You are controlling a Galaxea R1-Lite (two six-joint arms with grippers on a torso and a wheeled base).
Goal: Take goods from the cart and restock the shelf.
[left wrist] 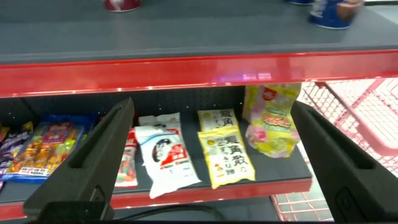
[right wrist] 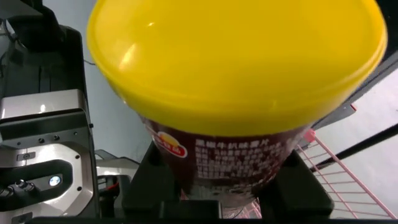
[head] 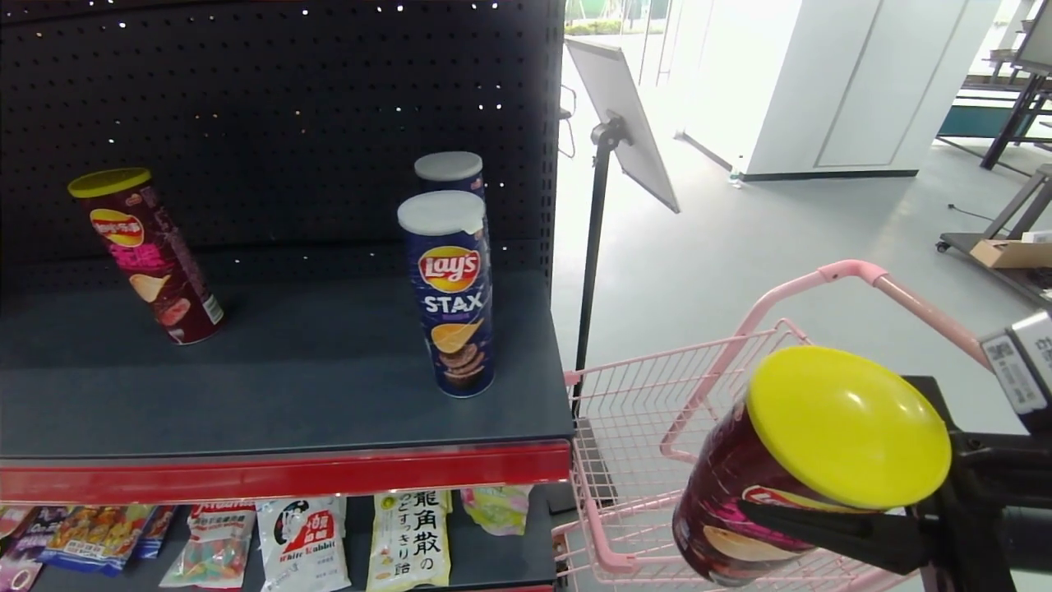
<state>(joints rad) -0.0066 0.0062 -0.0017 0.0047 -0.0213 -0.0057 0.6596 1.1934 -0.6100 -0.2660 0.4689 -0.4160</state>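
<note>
right gripper [head: 830, 526]: clamped on the tilted can [head: 723, 493]
left gripper [left wrist: 211, 124]: wide apart, empty
risk: you could clip the shelf lip [head: 288, 475], or the can slips

Yellow-lidded maroon chip can [head: 809, 460], tilted, held above pink cart [head: 674, 353]

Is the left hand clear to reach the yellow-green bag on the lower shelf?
Likely yes: the left hand is open and empty, facing the bag, with nothing between.

Left gripper [left wrist: 212, 104] has long, matte black, wedge-shaped fingers [left wrist: 93, 162].
</note>
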